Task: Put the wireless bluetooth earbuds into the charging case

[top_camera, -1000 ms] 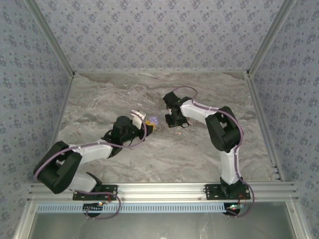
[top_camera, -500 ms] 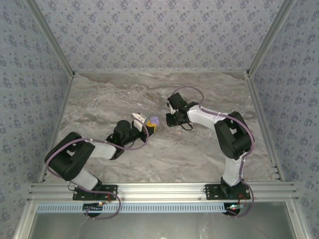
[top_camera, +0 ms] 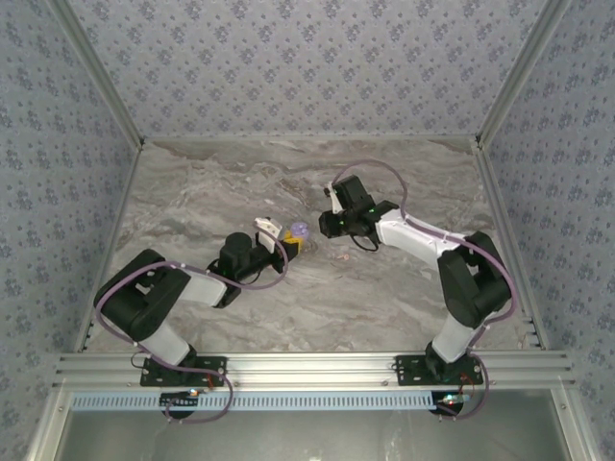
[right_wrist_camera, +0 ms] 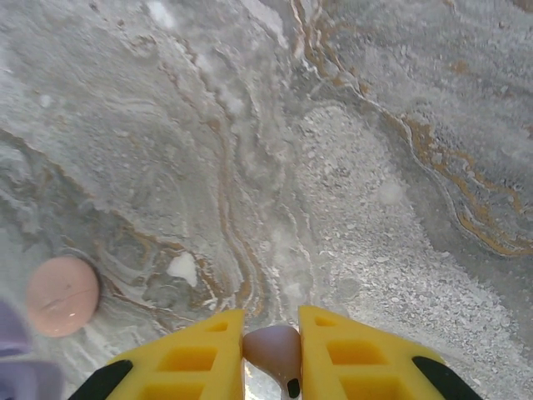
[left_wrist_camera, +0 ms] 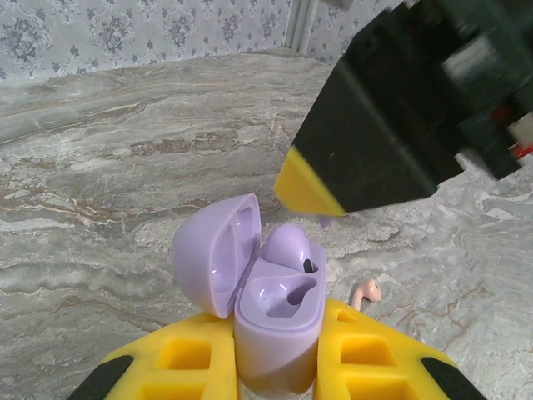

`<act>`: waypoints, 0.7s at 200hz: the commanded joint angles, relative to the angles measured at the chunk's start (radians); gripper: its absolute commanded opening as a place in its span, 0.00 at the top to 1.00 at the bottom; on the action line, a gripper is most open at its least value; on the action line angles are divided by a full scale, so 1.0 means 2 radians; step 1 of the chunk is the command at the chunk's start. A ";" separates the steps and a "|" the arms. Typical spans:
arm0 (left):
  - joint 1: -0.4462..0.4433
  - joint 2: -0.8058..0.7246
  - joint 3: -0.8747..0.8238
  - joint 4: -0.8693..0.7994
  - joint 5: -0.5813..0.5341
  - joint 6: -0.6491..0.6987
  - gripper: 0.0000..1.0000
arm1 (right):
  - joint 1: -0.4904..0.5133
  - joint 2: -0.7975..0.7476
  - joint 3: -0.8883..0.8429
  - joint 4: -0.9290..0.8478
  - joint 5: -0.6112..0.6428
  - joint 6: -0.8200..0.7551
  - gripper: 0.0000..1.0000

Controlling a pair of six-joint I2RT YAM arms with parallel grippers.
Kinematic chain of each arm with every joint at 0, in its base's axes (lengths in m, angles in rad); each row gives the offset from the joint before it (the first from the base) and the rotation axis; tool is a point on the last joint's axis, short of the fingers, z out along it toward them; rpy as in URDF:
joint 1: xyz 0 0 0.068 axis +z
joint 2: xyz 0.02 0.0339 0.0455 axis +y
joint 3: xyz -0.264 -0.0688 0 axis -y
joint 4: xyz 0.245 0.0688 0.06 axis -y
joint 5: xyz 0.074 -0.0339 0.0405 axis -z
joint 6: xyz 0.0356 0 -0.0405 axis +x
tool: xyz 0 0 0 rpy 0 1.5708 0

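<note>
My left gripper (left_wrist_camera: 278, 354) is shut on the lilac charging case (left_wrist_camera: 276, 321), holding it upright with its lid (left_wrist_camera: 215, 250) swung open to the left. One lilac earbud (left_wrist_camera: 291, 247) sits in the far slot; the near slot is empty. My right gripper (right_wrist_camera: 271, 329) is shut on a second lilac earbud (right_wrist_camera: 275, 348), and its yellow fingertip (left_wrist_camera: 304, 190) hangs just above and to the right of the case. A pink earbud (left_wrist_camera: 369, 291) lies on the table beside the case. From above, the left gripper (top_camera: 282, 242) and right gripper (top_camera: 329, 227) flank the case (top_camera: 299, 230).
A pink earbud (right_wrist_camera: 61, 295) lies on the marble table (top_camera: 192, 192) to the left of my right gripper. The pink earbud (top_camera: 343, 257) rests just near of the right gripper. Patterned walls (top_camera: 307, 58) enclose the table at the back and sides.
The right gripper has swung a little left toward the open case with its earbud, its elbow moving out to the right. The left arm has kept the case in nearly the same place.
</note>
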 commanded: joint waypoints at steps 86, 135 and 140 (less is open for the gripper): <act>-0.006 0.021 0.011 0.043 -0.012 -0.022 0.88 | 0.027 -0.071 -0.005 0.062 -0.042 -0.020 0.79; -0.007 0.023 0.017 0.045 -0.009 -0.036 0.88 | 0.047 -0.066 0.004 0.074 -0.044 -0.020 0.79; -0.007 0.023 0.018 0.045 -0.009 -0.037 0.88 | 0.048 -0.063 0.006 0.073 -0.045 -0.019 0.79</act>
